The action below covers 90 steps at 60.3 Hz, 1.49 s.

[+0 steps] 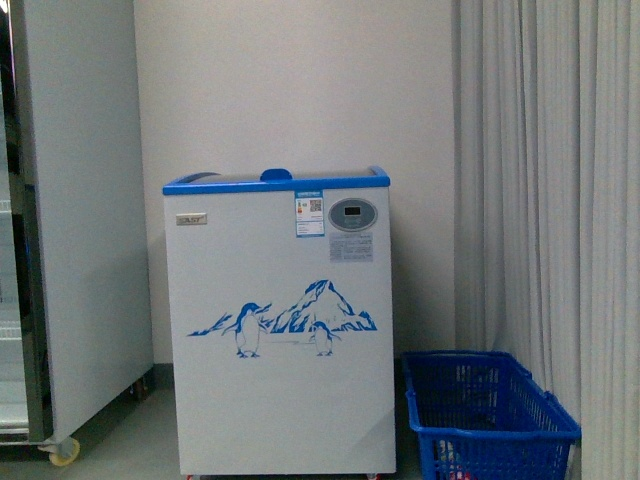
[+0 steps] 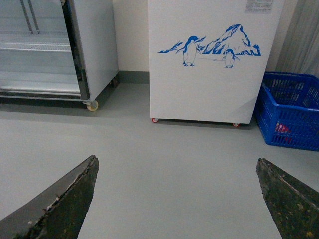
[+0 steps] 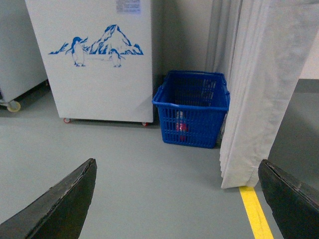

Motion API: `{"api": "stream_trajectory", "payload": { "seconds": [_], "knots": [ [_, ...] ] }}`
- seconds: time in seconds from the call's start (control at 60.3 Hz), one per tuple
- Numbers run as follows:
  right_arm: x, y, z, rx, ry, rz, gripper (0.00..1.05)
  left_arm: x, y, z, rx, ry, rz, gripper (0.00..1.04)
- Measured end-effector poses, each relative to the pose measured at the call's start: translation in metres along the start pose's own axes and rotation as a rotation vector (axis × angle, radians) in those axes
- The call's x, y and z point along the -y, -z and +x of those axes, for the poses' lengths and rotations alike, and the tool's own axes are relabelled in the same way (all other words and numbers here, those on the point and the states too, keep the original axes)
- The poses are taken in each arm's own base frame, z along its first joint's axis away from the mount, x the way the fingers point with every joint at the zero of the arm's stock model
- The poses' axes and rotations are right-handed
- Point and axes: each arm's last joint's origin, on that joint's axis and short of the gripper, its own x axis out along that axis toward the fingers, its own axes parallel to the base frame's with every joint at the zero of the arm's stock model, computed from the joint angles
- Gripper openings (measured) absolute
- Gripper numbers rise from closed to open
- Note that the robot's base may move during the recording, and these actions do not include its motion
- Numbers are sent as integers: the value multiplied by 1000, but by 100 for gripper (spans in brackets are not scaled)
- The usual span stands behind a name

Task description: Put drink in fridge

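The fridge (image 1: 280, 320) is a white chest cooler with a blue rim, a penguin-and-mountain print and an oval grey display panel (image 1: 353, 214). It stands against the back wall, and its lids show only edge-on. It also shows in the left wrist view (image 2: 214, 74) and in the right wrist view (image 3: 94, 74). I cannot make out the drink as a bottle. A small pink-red item (image 3: 182, 127) shows through the mesh of the blue basket, and I cannot tell what it is. My left gripper (image 2: 175, 159) and right gripper (image 3: 177, 161) are open and empty above the grey floor.
A tall grey upright cabinet (image 1: 80, 220) on castors stands left of the fridge. A blue plastic basket (image 1: 490, 415) sits on the floor to the fridge's right, beside a long white curtain (image 1: 550, 200). A yellow floor line (image 3: 254, 211) runs out from under the curtain.
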Motion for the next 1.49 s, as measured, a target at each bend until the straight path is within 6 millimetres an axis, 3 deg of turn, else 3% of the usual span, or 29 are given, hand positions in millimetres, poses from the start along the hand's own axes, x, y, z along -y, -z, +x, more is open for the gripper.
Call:
{"api": "stream_trajectory", "payload": {
  "seconds": [1.492],
  "knots": [
    [0,0,0,0,1,0,97,0,0,0,0,0,0,97]
  ]
}}
